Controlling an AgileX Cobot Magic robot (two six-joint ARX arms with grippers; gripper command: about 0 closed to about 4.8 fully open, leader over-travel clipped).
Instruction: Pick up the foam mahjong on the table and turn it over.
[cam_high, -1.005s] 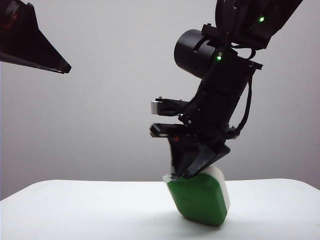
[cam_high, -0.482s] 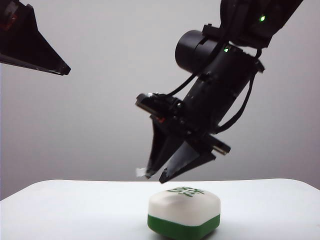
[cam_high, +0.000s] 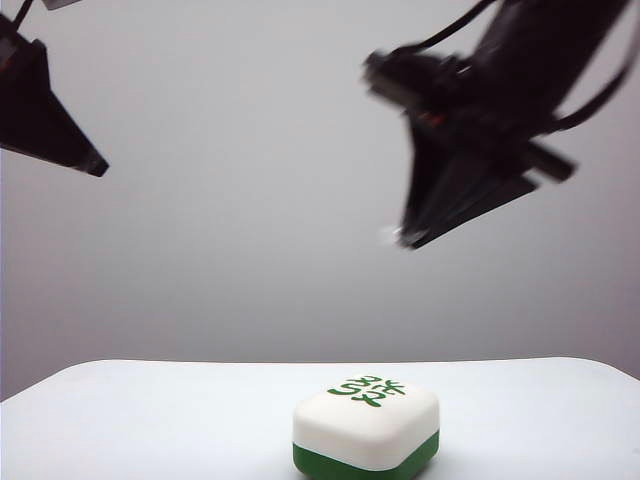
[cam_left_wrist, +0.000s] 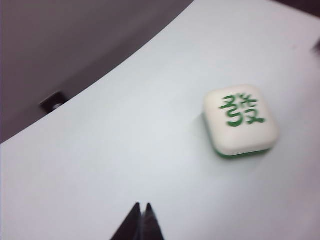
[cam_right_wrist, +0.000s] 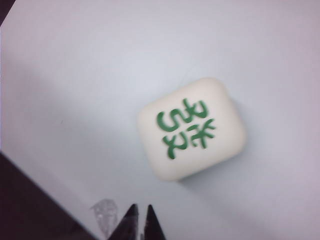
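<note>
So here's how the scene reads, label by label:

Block: the foam mahjong (cam_high: 366, 432) lies flat on the table (cam_high: 150, 420), near the front edge in the exterior view, a bit right of centre. White half up, dark green half underneath, green character (cam_right_wrist: 186, 128) showing on top.

Right gripper: the right gripper (cam_high: 405, 238) hangs high above the block, up and to the right of it, well apart, blurred by motion. In the right wrist view its tips (cam_right_wrist: 139, 216) sit almost together with nothing between them, so it's closed and empty. The block is well clear of those tips.

Left gripper: the left gripper (cam_high: 98, 167) is parked in the upper left corner of the exterior view, far from the block. Its tips (cam_left_wrist: 141, 212) are pinched together too, holding nothing.

Step in hand: looks like the flip is done, going by the character face being up and nobody touching the block. Can't tell from this alone which face started up, so that's a guess.

Next move: probably just both arms clearing away. If another flip is wanted, a gripper would have to spread its fingers first, drop down over the block and pinch it across the sides.

Handling: foam, so probably squishy and light, and a hard squeeze could dent it.
</note>
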